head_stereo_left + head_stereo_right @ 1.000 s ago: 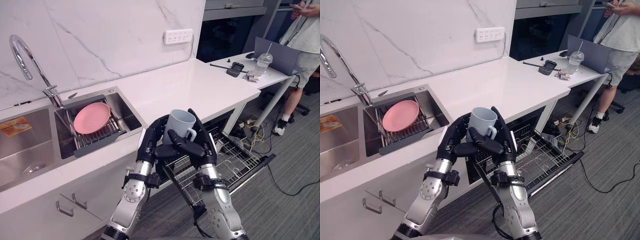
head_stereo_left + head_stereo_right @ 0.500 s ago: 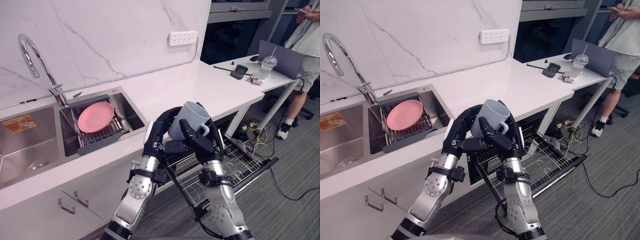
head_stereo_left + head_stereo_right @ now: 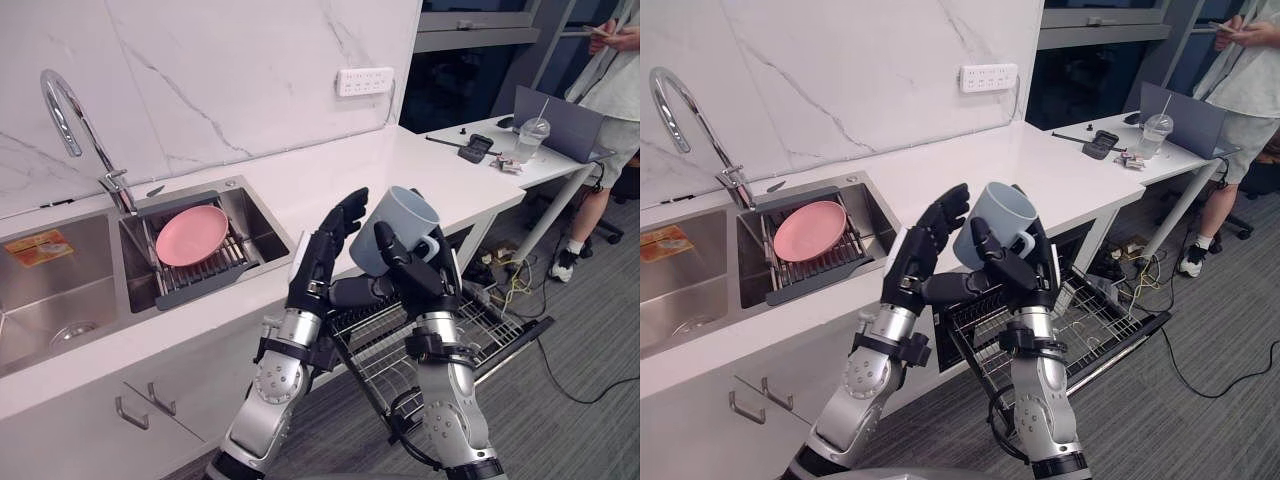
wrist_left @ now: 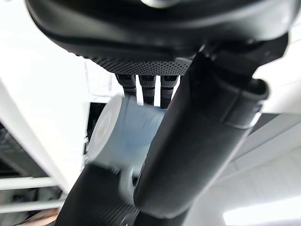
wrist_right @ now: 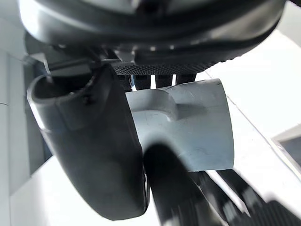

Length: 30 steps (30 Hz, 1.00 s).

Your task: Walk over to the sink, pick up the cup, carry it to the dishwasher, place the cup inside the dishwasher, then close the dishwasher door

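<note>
A grey-blue cup [image 3: 395, 225] is held tilted in the air in front of the counter edge, with my right hand [image 3: 425, 285] shut on it from below and the side. In the right wrist view the cup [image 5: 197, 122] sits against the palm behind the thumb [image 5: 94, 141]. My left hand [image 3: 320, 260] stands just left of the cup with its fingers straight, off the cup's wall. Below both hands the dishwasher's wire rack [image 3: 470, 320] is pulled out over the lowered door [image 3: 525, 335].
At the left, a steel sink [image 3: 250, 225] holds a pink plate [image 3: 188, 234] on a dark rack beneath a curved faucet [image 3: 60, 110]. The white counter runs right to a table [image 3: 545, 158] with a plastic cup [image 3: 528, 135]. A person [image 3: 610, 90] stands there. Cables lie on the floor.
My left hand's fingers have straightened and come off the cup. The right hand has lifted the cup higher, a little to the right, and tilted it more.
</note>
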Tool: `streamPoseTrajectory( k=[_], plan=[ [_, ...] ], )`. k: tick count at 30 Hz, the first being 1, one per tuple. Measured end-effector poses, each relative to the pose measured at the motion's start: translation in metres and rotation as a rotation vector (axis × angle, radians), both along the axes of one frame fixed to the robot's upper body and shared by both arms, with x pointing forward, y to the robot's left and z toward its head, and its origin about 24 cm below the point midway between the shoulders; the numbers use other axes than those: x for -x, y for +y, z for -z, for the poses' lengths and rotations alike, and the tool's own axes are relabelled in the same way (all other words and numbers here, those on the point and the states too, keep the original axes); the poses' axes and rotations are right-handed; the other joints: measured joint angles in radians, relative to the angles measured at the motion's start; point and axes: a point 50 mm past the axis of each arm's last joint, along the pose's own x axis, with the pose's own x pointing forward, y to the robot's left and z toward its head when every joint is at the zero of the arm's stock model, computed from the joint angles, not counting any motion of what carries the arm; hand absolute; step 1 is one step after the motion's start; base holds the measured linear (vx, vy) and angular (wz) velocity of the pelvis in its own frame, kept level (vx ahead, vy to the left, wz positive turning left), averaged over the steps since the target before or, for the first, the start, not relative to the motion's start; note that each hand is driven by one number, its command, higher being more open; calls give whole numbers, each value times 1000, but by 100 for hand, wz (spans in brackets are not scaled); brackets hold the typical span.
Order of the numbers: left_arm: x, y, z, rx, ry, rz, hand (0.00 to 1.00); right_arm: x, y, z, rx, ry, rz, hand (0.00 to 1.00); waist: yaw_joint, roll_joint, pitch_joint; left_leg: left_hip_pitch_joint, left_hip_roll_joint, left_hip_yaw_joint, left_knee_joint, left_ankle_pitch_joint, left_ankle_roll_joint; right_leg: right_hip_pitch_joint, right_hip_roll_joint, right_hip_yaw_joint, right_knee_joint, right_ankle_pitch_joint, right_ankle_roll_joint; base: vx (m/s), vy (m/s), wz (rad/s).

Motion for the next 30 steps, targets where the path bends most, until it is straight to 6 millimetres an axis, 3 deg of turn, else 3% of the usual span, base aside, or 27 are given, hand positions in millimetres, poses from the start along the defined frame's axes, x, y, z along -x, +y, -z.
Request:
streamPoseTrajectory(
  k=[7,15,18,24,30],
  plan=[
    [2,23,8,57,40,-73,90,1,-20,1,1,14,107,30,0,-2,4,1,0,2,-4,-1,-1,0,0,1,-4,0,0,0,0,0],
    [22,29,34,86,169,-29,90,15,-30,9,94,62,157,30,1,-4,29,0,1,4,-11,-3,-3,0,1,4,-5,0,0,0,0,0],
    [32,36,54,83,261,-42,90,26,-32,22,158,134,163,30,2,-3,36,0,2,8,-12,-4,-4,-1,2,6,-6,0,1,0,0,-1],
    [58,58,112,57,552,-123,90,45,-43,37,238,233,202,30,17,-3,52,6,10,22,-4,-11,-9,1,6,13,-2,-1,0,-5,-1,-5],
    [78,72,144,6,710,-193,90,58,-52,43,267,280,241,30,28,-2,58,3,19,25,28,-32,-10,3,4,11,16,-12,0,-5,-1,-1]
  ],
)
